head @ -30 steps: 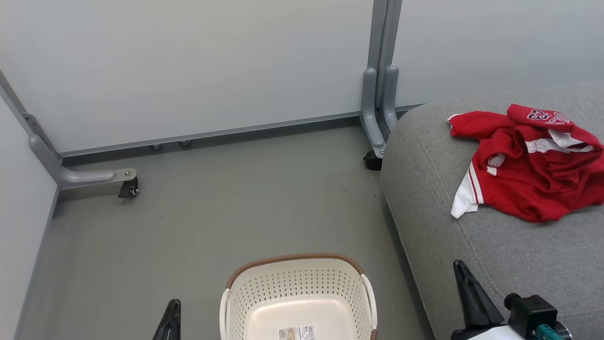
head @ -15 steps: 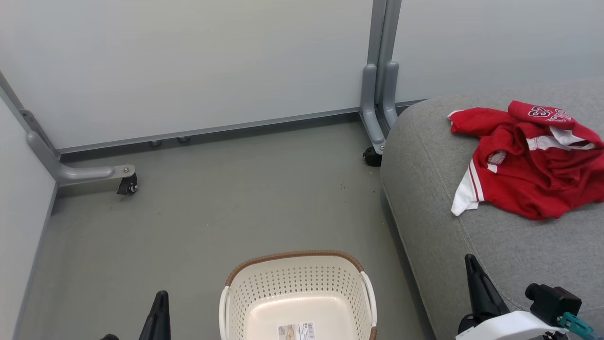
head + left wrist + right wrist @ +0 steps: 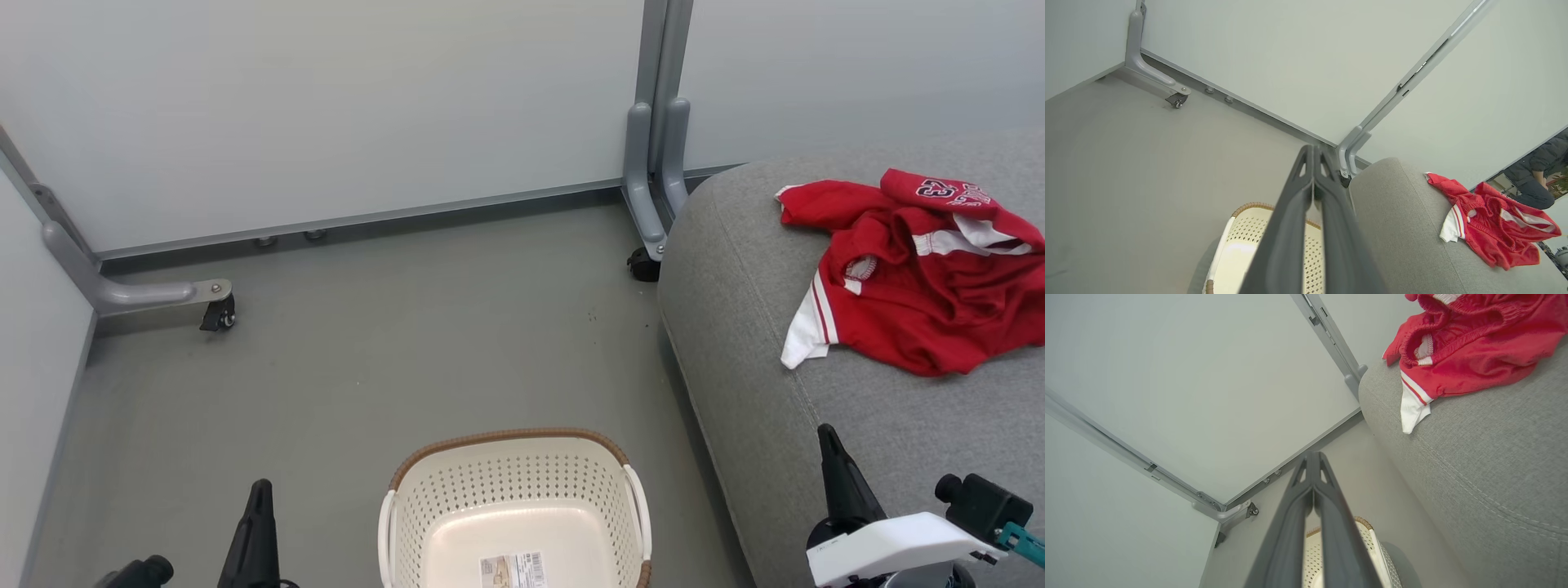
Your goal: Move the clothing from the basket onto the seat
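The red clothing (image 3: pixel 914 278) with white trim lies crumpled on the grey seat (image 3: pixel 759 343) at the right; it shows too in the left wrist view (image 3: pixel 1490 220) and the right wrist view (image 3: pixel 1466 347). The cream basket (image 3: pixel 514 506) with a brown rim stands on the floor at bottom centre, holding nothing but a paper label (image 3: pixel 513 569). My left gripper (image 3: pixel 260 506) is shut, left of the basket. My right gripper (image 3: pixel 833 453) is shut, low over the seat's front edge. In each wrist view the fingers (image 3: pixel 1312 196) (image 3: pixel 1312 486) meet at the tips.
Grey partition panels stand behind, with a castor foot (image 3: pixel 216 310) at the left and another (image 3: pixel 645 265) by the seat's corner. Grey floor (image 3: pixel 392 351) lies between the basket and the panels. A person (image 3: pixel 1533 179) shows past the panel in the left wrist view.
The camera has tilted slightly, so the scene sits a little higher. Both grippers have drawn outward, the left one leftward, the right one rightward. The clothing and basket have not moved.
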Controlling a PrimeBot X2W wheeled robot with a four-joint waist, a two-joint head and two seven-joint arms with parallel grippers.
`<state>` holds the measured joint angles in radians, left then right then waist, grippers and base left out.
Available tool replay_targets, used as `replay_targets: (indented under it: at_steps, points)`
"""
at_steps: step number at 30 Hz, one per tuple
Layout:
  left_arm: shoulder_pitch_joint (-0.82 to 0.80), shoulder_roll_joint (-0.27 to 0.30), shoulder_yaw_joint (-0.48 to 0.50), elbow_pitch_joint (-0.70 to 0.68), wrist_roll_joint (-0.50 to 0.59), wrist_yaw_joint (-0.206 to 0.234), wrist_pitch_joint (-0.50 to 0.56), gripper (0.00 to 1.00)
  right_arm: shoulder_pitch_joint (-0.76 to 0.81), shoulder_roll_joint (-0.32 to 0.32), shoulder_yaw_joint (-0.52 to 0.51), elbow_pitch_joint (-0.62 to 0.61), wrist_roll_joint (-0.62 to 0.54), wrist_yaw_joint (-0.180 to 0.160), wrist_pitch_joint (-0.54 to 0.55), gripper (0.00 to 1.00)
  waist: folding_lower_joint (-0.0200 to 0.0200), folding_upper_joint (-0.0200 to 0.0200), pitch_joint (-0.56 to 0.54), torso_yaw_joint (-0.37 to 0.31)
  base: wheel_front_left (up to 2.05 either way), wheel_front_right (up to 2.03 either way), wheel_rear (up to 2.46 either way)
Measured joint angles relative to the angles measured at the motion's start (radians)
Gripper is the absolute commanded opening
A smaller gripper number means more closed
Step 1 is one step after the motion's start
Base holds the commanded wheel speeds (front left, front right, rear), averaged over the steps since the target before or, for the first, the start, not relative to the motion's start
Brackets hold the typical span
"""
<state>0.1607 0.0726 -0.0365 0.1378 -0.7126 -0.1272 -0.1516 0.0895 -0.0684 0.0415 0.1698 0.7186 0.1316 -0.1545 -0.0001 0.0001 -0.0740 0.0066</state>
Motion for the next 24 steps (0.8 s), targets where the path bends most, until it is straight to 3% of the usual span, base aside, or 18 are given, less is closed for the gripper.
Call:
replay_targets:
  at_steps: [24]
  points:
    - [-0.083,0.005,0.03,0.032,-0.316,0.0,0.072,0.0,-0.06,-0.007,-0.032,0.024,0.313,0.0,0.074,0.0,0.0001,0.0,0.019,-0.002,0.0,0.0,0.0]
